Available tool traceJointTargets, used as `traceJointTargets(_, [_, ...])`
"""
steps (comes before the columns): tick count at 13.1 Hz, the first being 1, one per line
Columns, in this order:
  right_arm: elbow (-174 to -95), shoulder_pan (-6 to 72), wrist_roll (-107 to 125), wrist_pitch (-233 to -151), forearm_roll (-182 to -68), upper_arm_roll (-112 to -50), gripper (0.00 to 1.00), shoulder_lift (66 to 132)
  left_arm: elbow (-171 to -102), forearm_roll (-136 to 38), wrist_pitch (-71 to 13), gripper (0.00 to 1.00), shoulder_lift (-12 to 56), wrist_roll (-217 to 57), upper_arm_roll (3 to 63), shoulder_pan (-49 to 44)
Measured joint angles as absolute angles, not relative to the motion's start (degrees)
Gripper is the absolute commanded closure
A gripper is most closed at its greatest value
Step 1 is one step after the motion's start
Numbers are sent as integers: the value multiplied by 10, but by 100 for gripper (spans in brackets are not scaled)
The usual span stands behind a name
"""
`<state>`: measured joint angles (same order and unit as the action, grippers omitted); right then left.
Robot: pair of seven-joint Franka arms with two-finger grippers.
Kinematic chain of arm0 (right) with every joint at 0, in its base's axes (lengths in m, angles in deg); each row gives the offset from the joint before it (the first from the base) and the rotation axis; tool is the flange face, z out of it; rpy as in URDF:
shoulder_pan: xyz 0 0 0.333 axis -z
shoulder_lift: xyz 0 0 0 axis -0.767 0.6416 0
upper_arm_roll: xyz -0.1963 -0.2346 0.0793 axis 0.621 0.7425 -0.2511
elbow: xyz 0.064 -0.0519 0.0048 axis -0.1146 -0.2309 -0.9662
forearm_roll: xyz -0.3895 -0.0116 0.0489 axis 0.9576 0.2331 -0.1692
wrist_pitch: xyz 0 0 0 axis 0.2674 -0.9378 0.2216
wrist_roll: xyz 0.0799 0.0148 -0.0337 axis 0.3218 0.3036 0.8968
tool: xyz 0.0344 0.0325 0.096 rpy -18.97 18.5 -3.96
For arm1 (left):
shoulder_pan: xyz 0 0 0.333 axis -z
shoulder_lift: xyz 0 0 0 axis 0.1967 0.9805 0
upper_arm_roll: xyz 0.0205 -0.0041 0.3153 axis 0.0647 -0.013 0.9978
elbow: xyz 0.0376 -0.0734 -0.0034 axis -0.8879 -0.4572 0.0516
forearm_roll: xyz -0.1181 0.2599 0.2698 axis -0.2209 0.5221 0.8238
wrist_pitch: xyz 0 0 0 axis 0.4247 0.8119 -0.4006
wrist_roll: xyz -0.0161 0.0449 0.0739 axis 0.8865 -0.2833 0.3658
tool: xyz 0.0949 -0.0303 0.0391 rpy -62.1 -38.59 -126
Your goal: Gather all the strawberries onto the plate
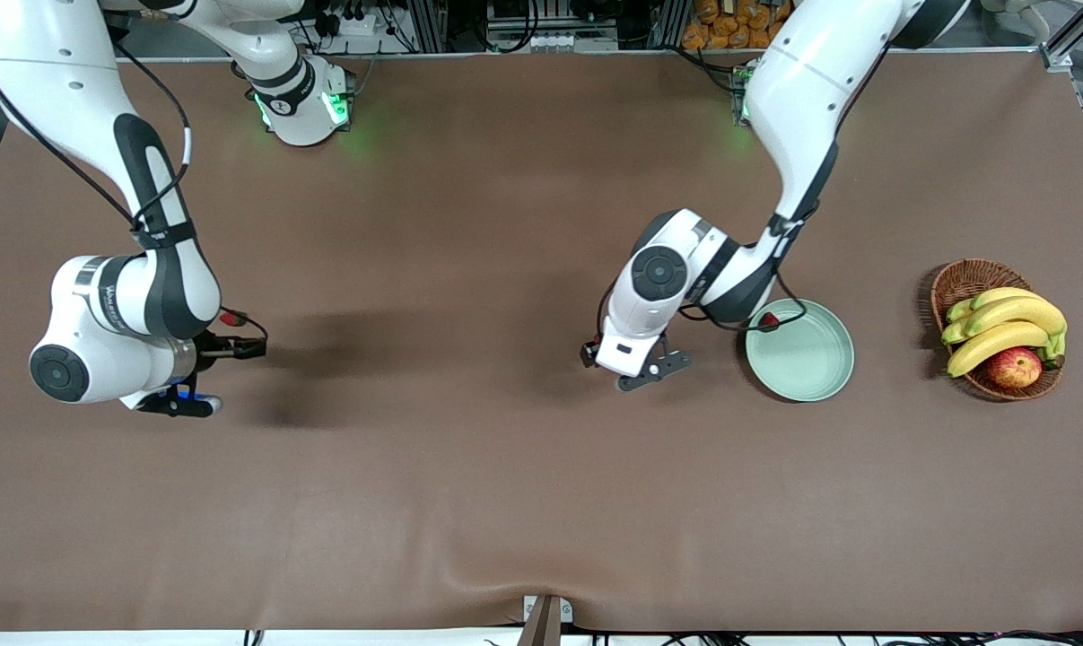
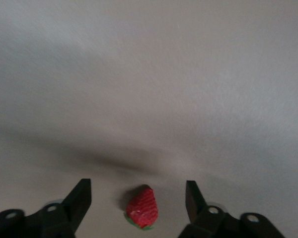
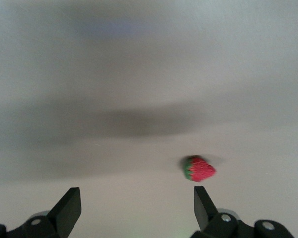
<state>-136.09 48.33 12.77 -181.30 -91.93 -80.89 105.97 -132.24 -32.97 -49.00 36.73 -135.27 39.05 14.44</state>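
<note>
The pale mint-green plate (image 1: 810, 363) lies toward the left arm's end of the table. One strawberry (image 1: 768, 320) lies in it by the rim. My left gripper (image 1: 629, 357) (image 2: 138, 198) is open and low over the table beside the plate. A second strawberry (image 2: 142, 208) lies on the cloth between its fingers; in the front view the hand hides it. My right gripper (image 1: 191, 363) (image 3: 137, 203) is open and empty at the right arm's end. The third strawberry (image 3: 197, 168) (image 1: 230, 316) lies on the cloth just past one fingertip, outside the gap.
A brown wicker basket (image 1: 963, 278) with bananas (image 1: 1008, 323) and a red-yellow apple (image 1: 1014, 366) stands at the left arm's end, past the plate. The brown cloth (image 1: 469, 467) covers the table.
</note>
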Motion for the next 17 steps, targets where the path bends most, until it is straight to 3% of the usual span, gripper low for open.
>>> traceJointTargets(3, [-1376, 505, 87, -1816, -900, -804, 0, 1074, -1318, -330, -491, 24, 383, -1353, 391, 156])
traceJointTargets(6, [-1377, 511, 77, -1819, -884, -802, 0, 1097, -1318, -329, -490, 66, 387, -1353, 391, 161])
traceJointTargets(8, [-1379, 511, 77, -1820, -881, -801, 0, 1111, -1318, -328, -489, 100, 387, -1347, 391, 161])
traceJointTargets(10, [-1383, 511, 74, -1827, -880, -799, 2, 1121, -1318, -327, -489, 100, 387, -1336, 392, 161])
traceJointTargets(12, [-1395, 513, 54, -1848, -880, -797, 12, 1125, -1316, -327, -480, 100, 386, -1334, 392, 161])
traceJointTargets(17, [-1405, 526, 38, -1859, -880, -796, 62, 1127, -1297, -327, -338, 100, 327, -1241, 399, 102])
